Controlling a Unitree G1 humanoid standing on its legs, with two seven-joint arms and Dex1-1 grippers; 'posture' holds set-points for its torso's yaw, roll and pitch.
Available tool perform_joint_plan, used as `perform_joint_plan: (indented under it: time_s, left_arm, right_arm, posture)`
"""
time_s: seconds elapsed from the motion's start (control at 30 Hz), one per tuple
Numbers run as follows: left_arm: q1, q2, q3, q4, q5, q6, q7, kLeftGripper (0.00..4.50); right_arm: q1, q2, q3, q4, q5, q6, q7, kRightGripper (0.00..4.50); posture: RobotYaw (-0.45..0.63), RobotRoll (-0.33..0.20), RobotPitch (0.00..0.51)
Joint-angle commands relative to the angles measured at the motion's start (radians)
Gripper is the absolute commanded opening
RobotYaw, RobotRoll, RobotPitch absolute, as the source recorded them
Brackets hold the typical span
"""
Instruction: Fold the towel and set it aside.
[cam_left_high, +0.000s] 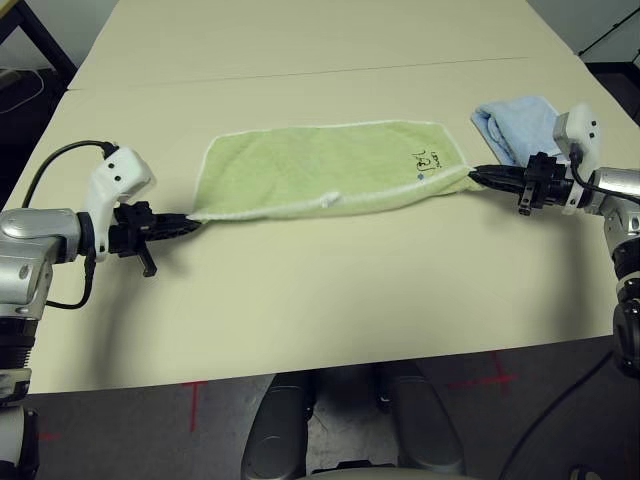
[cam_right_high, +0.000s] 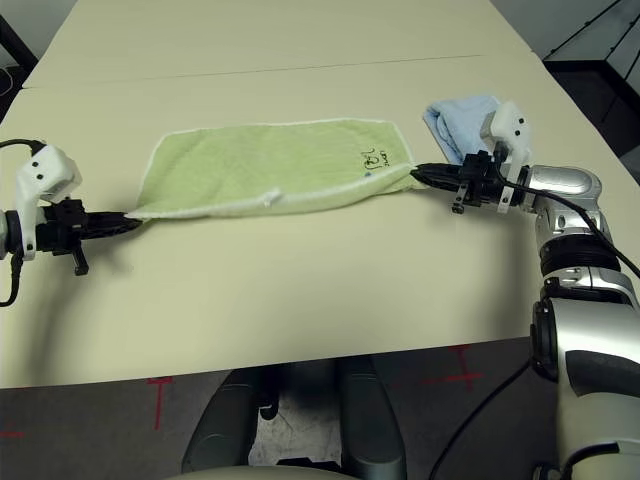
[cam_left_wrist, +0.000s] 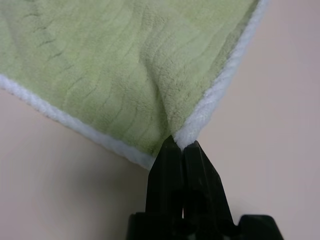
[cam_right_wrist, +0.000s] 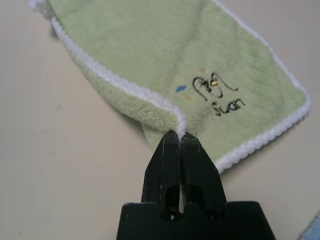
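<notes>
Gripping both near corners, that's the robot on the light green towel (cam_left_high: 320, 165), spread across the middle of the table (cam_left_high: 330, 300)! The left gripper (cam_left_wrist: 181, 142) is closed, white edging pinched at its tips; the right gripper (cam_right_wrist: 181, 135) is shut on the other near corner, trimmed border caught between its fingers. Between them the near edge is drawn up and turning over slightly, a small white tag (cam_left_high: 330, 199) at its middle.

And how far along? Early to middling, by the look of it: the edge is in hand, but no finished fold is there, and the towel lies well away from every edge of the table. Left to do, it seems, are the carry over, perhaps a second fold, and then the setting aside. Over towards the table's right edge sits a light blue cloth (cam_left_high: 520, 128), folded, just beyond the right gripper.

Now the lettering! Dark stitching (cam_right_wrist: 228, 106) near the right end appears to read "Swan", under a bird-like outline with a blue fleck beside it. The tag's print, if any, is too small to read.
</notes>
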Motion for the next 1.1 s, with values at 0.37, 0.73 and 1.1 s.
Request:
perform_joint_plan:
  time_s: [0.37, 0.73, 1.1]
  left_arm:
    - [0.024, 0.081, -0.01, -0.088, -0.066, 0.163, -0.148, 0.02]
    - [0.069, 0.226, -0.02, -0.048, -0.027, 0.117, -0.274, 0.02]
    - [0.05, 0.261, -0.048, -0.037, -0.031, 0.108, -0.342, 0.02]
  right_arm:
    - [-0.038, -0.05, 0.066, 0.02, -0.046, -0.082, 0.106, 0.0]
    - [-0.065, -0.131, 0.094, 0.115, -0.095, -0.203, 0.186, 0.0]
    - [-0.02, -0.171, 0.182, 0.076, -0.002, -0.188, 0.206, 0.0]
  posture:
    - [0.01, 0.0, 0.203]
    - [0.01, 0.0, 0.207]
    - [0.0, 0.0, 0.215]
